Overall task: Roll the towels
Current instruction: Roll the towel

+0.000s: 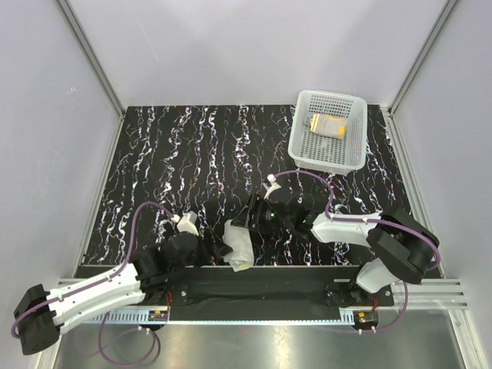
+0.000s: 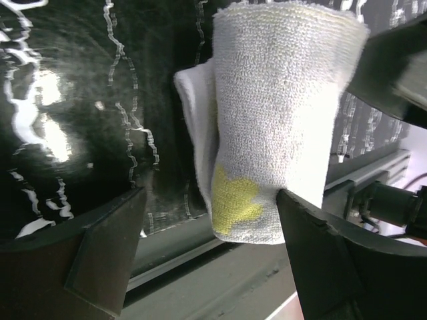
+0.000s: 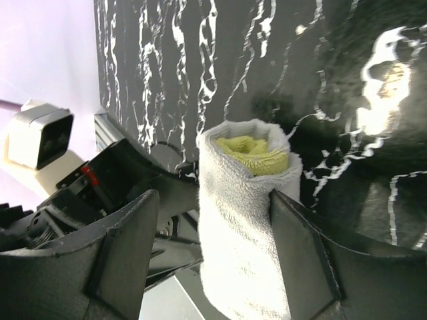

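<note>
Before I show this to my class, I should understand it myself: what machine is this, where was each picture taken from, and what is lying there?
These are two robot arms bolted at the near edge of a black marbled table. The overhead view looks down from above and behind them; the other two come from cameras on the wrists. Between the arms lies a rolled towel, grey-white outside, yellow inside. The left gripper stands open with one finger at the roll. The right gripper is part shut around it and seems to clamp it. In the white basket at the far right lies a grey and yellow towel.
</note>
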Tool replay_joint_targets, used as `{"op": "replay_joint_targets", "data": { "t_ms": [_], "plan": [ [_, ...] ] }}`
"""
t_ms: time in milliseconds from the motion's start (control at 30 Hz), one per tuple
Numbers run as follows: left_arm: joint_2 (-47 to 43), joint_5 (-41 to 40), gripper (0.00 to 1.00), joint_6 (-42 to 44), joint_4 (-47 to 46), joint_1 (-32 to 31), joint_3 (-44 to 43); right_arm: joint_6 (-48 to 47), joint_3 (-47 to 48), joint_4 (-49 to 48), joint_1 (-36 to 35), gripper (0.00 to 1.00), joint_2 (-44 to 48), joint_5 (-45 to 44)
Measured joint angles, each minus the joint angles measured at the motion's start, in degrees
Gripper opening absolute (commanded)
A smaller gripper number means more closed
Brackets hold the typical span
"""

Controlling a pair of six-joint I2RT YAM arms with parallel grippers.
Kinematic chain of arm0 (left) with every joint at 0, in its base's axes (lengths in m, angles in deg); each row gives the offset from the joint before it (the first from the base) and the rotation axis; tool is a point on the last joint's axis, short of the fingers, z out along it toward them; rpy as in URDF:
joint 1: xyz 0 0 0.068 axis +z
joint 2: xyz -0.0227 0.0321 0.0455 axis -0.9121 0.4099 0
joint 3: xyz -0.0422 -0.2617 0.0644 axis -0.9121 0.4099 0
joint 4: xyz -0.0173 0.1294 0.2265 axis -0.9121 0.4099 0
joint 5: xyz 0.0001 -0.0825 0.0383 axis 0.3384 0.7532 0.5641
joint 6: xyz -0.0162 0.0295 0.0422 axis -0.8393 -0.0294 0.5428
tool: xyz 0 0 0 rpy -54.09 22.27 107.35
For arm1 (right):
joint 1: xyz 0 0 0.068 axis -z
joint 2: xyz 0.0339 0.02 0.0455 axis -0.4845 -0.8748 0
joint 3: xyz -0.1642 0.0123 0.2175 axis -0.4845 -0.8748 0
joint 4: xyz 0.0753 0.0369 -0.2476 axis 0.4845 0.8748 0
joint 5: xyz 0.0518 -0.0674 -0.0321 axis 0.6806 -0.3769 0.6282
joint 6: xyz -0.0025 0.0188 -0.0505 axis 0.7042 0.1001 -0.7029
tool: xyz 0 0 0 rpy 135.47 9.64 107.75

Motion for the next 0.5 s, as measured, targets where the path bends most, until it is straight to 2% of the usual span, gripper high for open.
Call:
{"op": "replay_joint_targets", "data": {
  "t_ms": [100,133,200,233,300,367,500],
  "plan": [
    [0.48,-0.33,0.81,0.39,0.11,0.00,-0.02,0.00,0.44,0.09,-0.92,0.76,0.00,-0.15],
    [1.09,-0.35,0.76,0.52,-0.28,0.00,0.00,0.00,0.52,0.13,-1.11,0.79,0.00,-0.46],
    [2.67,-0.35,0.71,0.63,-1.53,0.00,0.00,-0.15,0.74,1.11,-1.33,0.83,0.11,-1.14],
    [3.58,-0.33,0.64,0.66,-2.29,0.00,0.00,-0.55,1.09,2.69,-1.36,0.89,0.31,-1.81],
    [5.18,-0.31,0.59,0.79,-3.50,0.00,0.11,-1.49,1.53,5.99,-1.40,0.95,1.40,-3.41],
    [6.10,-0.26,0.57,0.79,-4.57,0.00,0.42,-2.78,1.60,10.67,-1.49,0.98,4.22,-6.21],
    [6.10,-0.26,0.54,0.79,-5.05,0.00,0.79,-5.03,1.53,17.75,-1.55,0.98,10.80,-10.80]
  ]
}}
